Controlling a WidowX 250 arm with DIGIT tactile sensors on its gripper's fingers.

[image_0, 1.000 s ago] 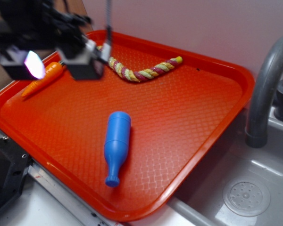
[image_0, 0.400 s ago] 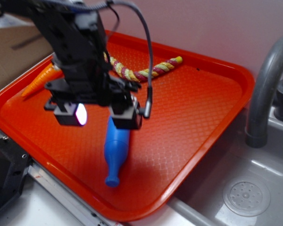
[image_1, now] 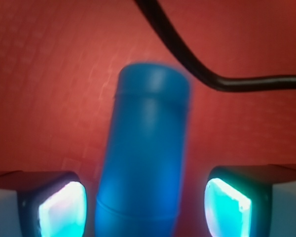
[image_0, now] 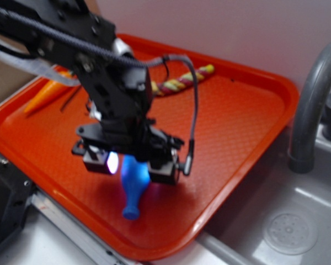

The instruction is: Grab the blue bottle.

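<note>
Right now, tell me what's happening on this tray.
The WidowX gripper is down over the blue bottle, which lies on its side on the red tray. The fingers are open on either side of the bottle's body, with gaps showing, so nothing is gripped yet. A toy carrot and a rope toy lie behind.

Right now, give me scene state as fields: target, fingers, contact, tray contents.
target: blue bottle, lying on its side on the orange tray
gripper: open, one of the fingers on each side of the bottle body
contact: none visible, gaps on both sides
bottle neck: points to the tray's near edge
other items: carrot, striped rope
off tray: grey faucet
</note>
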